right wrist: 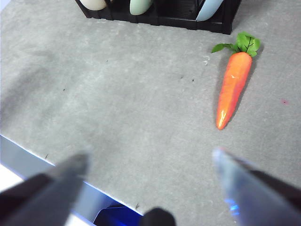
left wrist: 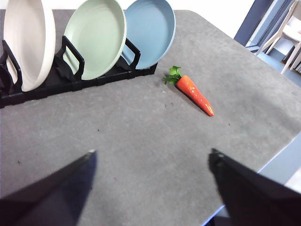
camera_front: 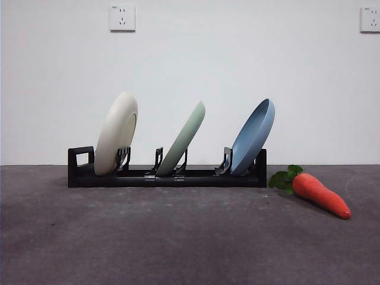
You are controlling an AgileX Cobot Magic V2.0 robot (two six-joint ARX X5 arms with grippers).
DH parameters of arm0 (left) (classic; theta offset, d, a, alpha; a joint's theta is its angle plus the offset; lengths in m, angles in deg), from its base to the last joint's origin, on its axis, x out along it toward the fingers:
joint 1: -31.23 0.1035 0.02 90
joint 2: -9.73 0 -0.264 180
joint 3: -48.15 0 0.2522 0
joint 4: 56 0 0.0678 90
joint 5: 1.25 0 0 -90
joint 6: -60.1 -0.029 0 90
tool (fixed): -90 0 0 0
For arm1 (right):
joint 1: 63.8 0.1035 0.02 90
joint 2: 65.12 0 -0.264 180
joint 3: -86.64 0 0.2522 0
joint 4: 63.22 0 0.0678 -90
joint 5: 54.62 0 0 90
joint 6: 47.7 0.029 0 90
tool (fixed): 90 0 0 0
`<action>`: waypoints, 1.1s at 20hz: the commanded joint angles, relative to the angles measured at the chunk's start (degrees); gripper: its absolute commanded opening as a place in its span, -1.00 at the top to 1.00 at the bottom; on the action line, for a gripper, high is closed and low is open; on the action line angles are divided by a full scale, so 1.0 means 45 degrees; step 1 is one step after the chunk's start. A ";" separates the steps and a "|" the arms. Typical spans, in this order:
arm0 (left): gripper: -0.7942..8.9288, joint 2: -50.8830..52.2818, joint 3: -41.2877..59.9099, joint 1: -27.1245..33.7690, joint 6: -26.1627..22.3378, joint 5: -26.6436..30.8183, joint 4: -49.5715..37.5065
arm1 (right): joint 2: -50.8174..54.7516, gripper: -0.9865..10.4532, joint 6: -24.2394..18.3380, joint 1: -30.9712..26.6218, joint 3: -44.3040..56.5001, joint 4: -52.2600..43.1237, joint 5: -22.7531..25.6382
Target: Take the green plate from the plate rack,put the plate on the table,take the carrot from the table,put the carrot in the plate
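Observation:
The green plate (camera_front: 185, 139) leans in the middle slot of the black plate rack (camera_front: 166, 177), between a cream-white plate (camera_front: 116, 133) and a blue plate (camera_front: 254, 138). In the left wrist view the green plate (left wrist: 95, 37) faces the camera in the plate rack (left wrist: 70, 77). The carrot (camera_front: 320, 194) lies on the table (camera_front: 178, 237) right of the rack, leaves toward it; carrot (left wrist: 195, 94), carrot (right wrist: 233, 87). My left gripper (left wrist: 151, 157) hovers open over bare table, well short of the rack. My right gripper (right wrist: 150, 157) is open too, above the table's near edge, away from the carrot.
The table's edge (right wrist: 56, 165) runs close under the right gripper. A chair (left wrist: 287, 33) and floor show beyond the table's far corner. Two wall sockets (camera_front: 122, 18) sit on the white wall behind the rack.

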 commanded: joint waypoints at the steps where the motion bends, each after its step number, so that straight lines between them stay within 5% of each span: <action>1: -0.46 -0.0277 -0.0321 -0.0063 0.0442 0.0005 -0.0447 | 0.0000 -0.33 0.0121 0.0034 -0.0044 -0.0068 -0.0010; 7: -0.46 -0.2594 -0.2404 -0.1122 0.0442 0.0175 -0.1554 | -0.0083 -0.33 0.0219 0.0034 -0.0044 -0.0073 0.0000; 16: -0.45 -0.8446 -0.5469 -0.5557 0.0437 0.4129 -0.4605 | -0.0083 -0.33 0.0219 0.0034 -0.0044 -0.0068 0.0000; 22: -0.45 -1.2905 -0.7451 -0.6873 0.0432 0.6071 -0.6625 | -0.0083 -0.33 0.0219 0.0034 -0.0044 -0.0068 0.0005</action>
